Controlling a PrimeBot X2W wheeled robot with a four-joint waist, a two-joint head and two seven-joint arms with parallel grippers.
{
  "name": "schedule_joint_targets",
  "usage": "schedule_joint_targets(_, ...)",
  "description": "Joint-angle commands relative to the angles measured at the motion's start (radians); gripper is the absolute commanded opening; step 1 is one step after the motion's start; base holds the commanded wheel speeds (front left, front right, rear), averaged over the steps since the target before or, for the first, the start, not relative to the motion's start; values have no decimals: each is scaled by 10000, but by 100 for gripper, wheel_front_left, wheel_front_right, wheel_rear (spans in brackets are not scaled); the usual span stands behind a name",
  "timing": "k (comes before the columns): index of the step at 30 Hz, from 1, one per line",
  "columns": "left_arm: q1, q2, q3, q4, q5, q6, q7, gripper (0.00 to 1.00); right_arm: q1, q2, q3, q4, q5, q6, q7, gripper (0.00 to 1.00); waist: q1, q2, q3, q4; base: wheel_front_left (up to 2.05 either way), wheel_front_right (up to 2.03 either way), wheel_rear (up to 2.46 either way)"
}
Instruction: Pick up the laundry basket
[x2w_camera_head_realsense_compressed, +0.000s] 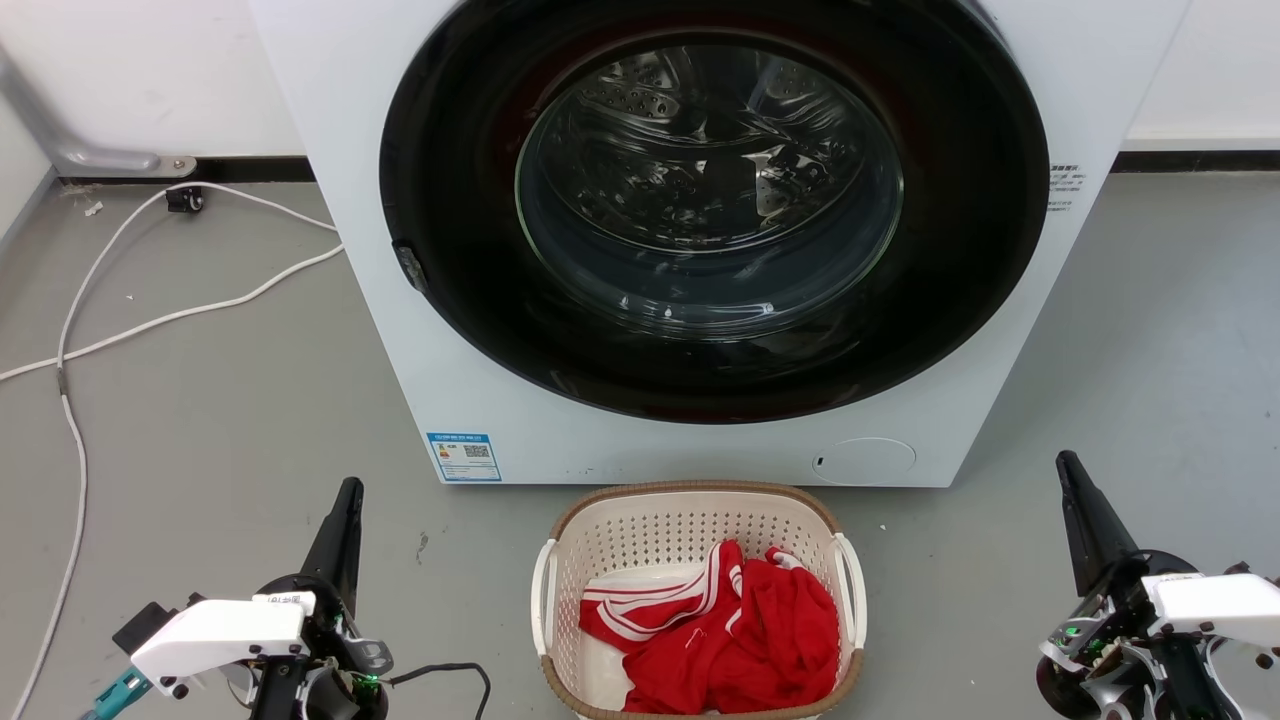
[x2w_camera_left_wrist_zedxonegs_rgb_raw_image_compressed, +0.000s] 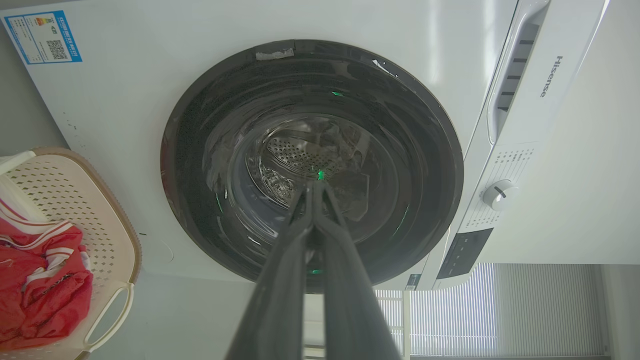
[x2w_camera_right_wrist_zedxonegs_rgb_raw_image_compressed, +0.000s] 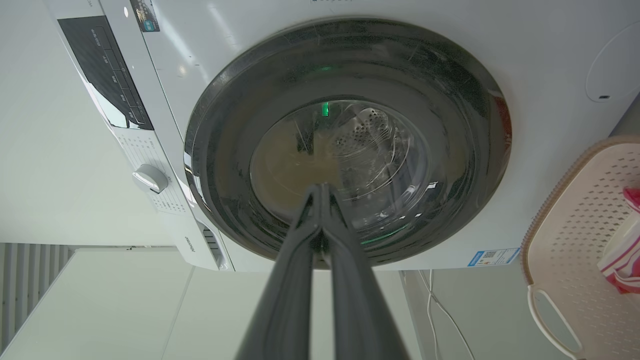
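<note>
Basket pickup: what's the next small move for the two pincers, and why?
Probably open both: the left pincer and right pincer are shut, empty, and flank the cream-white perforated plastic laundry basket, well apart from its white loop side handles. Open pincers are needed before closing in on those.

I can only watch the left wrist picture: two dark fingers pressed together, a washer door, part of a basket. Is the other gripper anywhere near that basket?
Observer: In the head view the right gripper is off to the right of the laundry basket, not touching it.
Operator: Is it open?
Observer: No. The right wrist view shows its fingers closed together, holding nothing.
Operator: Anything lying on the floor?
Observer: A white cable trails over the floor left of the washing machine.
</note>
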Motion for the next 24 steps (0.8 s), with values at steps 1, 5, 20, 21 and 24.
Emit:
schedule_joint_targets(1, -109, -6, 24, 16, 42, -33, 19, 0, -119, 44, -16, 11, -67, 4, 14, 0, 0, 0, 0, 0, 0, 0, 0)
schedule_joint_targets(5, -110, -15, 33, 15, 47, -33, 29, 0, -120, 46, -18, 11, -70, 4, 16, 0, 0, 0, 0, 0, 0, 0, 0)
schedule_joint_targets(20, -114, -32, 61, 17, 82, -33, 58, 0, -122, 53, -28, 12, -49, 4, 28, 0, 0, 0, 0, 0, 0, 0, 0)
schedule_joint_targets(21, -114, -33, 62, 17, 85, -33, 61, 0, -122, 53, -27, 12, -52, 4, 29, 0, 0, 0, 0, 0, 0, 0, 0)
schedule_joint_targets(24, -115, -34, 68, 17, 89, -33, 67, 0, -122, 54, -30, 10, -52, 4, 31, 0, 0, 0, 0, 0, 0, 0, 0)
